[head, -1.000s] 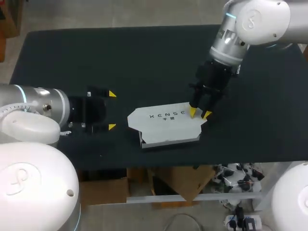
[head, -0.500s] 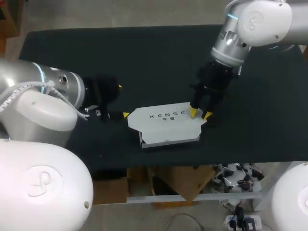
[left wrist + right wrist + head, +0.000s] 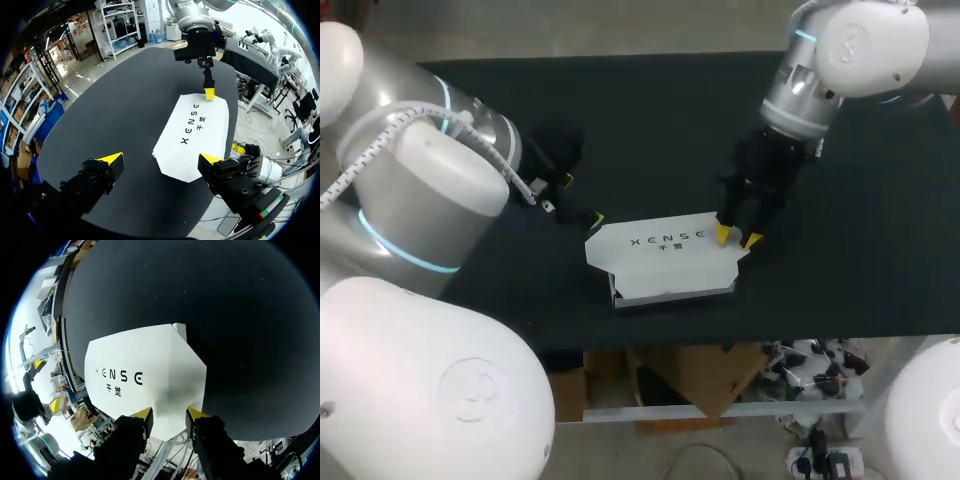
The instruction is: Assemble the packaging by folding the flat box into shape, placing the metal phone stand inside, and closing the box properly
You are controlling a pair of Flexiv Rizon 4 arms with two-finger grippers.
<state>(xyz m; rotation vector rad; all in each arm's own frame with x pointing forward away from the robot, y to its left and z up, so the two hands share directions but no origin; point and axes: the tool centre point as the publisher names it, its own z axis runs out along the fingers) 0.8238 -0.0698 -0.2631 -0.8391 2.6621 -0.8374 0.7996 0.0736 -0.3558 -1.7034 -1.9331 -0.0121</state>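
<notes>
A: Where is the box?

B: The white box lies flat on the black table, its printed lid facing up. In the head view a low front wall shows under the lid's near edge, and the corners of the lid are cut slantwise.

A: And the right gripper?

B: The right gripper points down at the box's right end. Its two yellow tips stand only a narrow gap apart and rest on the lid's corner. In its own wrist view the right gripper has the lid's edge running under that gap, with the rest of the box spread out ahead of it.

A: Is it gripping anything?

B: No, nothing is held between the fingers.

A: The left one?

B: The left gripper is at the box's left end, spread wide and holding nothing. In the left wrist view one tip hangs over the nearest corner of the box. The other is over bare table beside the box. Whether that first tip touches the lid I cannot tell. At the box's far end the right gripper shows, tip on the lid.
</notes>
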